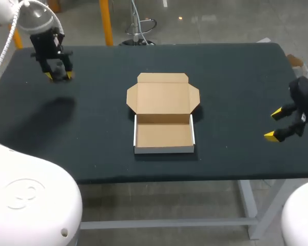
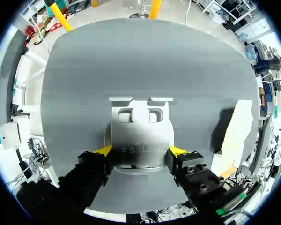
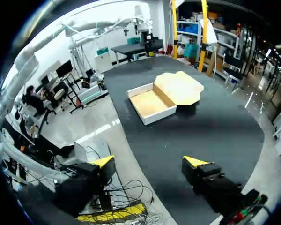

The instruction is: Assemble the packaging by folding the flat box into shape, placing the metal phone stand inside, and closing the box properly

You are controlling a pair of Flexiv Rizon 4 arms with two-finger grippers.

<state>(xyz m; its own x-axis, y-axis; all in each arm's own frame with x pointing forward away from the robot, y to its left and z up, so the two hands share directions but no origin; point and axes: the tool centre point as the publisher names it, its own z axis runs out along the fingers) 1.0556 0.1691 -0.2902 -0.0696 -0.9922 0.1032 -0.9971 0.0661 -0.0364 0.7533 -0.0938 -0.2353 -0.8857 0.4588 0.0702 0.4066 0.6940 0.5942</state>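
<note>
Box (image 1: 164, 134) folded, lid open, empty. Stand (image 2: 139, 129) lies well left of box, with left hand (image 2: 140, 151) clamped on its sides. Right hand (image 1: 278, 124) apart, empty, well right of box. Insertion and closing outstanding.

A dark table (image 1: 236, 72) is resting on pale metal legs (image 1: 248, 207); its top is looking matte, possibly cloth-covered.

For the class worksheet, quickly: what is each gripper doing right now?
Left gripper: closed on the flat silver metal phone stand.
Right gripper: open, holding nothing.
</note>
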